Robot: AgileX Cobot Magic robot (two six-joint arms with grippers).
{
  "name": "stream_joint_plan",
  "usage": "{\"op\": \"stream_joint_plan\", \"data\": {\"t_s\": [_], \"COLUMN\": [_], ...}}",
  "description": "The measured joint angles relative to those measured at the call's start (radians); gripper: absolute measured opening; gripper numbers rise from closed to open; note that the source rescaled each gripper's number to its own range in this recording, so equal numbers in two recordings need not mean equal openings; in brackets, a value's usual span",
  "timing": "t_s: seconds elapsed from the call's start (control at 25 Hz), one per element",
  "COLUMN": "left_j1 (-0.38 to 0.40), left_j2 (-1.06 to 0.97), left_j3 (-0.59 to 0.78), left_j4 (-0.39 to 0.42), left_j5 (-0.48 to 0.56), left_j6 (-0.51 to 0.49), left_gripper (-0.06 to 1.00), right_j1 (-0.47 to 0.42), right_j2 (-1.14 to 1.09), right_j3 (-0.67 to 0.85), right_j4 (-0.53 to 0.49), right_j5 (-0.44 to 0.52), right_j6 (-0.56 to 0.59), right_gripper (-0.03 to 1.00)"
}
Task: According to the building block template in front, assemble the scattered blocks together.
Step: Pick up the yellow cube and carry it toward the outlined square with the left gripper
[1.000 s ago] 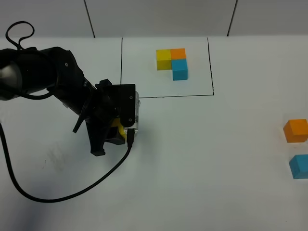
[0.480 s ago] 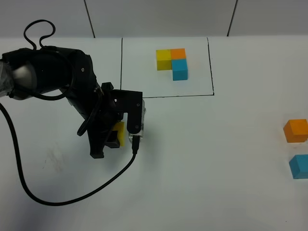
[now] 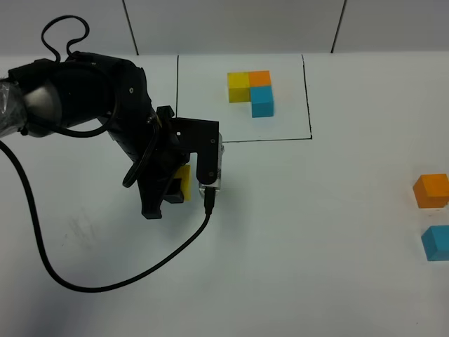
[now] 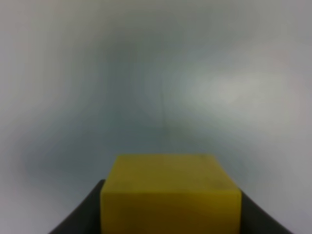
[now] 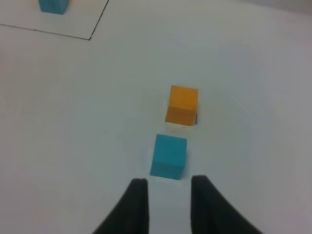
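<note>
Our left tool, clamped on the yellow cube, has shifted right toward the building block template, so we judge placing comes next; our right tool hangs parted, empty.

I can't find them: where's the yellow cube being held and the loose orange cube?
held yellow cube (image 4: 170,195), left wrist view, its middle
loose orange cube (image 3: 431,188), exterior high view, top face

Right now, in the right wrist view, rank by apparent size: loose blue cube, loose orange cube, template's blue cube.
1. loose blue cube, slightly bigger, but nearer, so unsure.
2. loose orange cube, nearly alike.
3. template's blue cube, smallest; farthest and cropped by the edge.
</note>
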Motion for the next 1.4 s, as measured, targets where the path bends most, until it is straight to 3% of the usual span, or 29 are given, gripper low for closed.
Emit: {"op": "stream_joint_plan", "data": {"t_s": [0.4, 1.4], "left_j1": [-0.049, -0.05], "left_j2": [0.097, 0.152], "left_j3": [-0.066, -0.075], "left_j4": [-0.001, -0.019], "left_j5": [0.031, 0.005], "left_j6": [-0.009, -0.057], "left_gripper": [0.56, 0.56], "right_j1": [0.0, 0.0], "right_j2": [0.0, 0.0], "right_j3": [0.0, 0.0], "right_j4": [0.0, 0.0], "right_j5": [0.0, 0.0], "right_j6": [0.0, 0.0], "right_gripper": [0.24, 0.24]}}
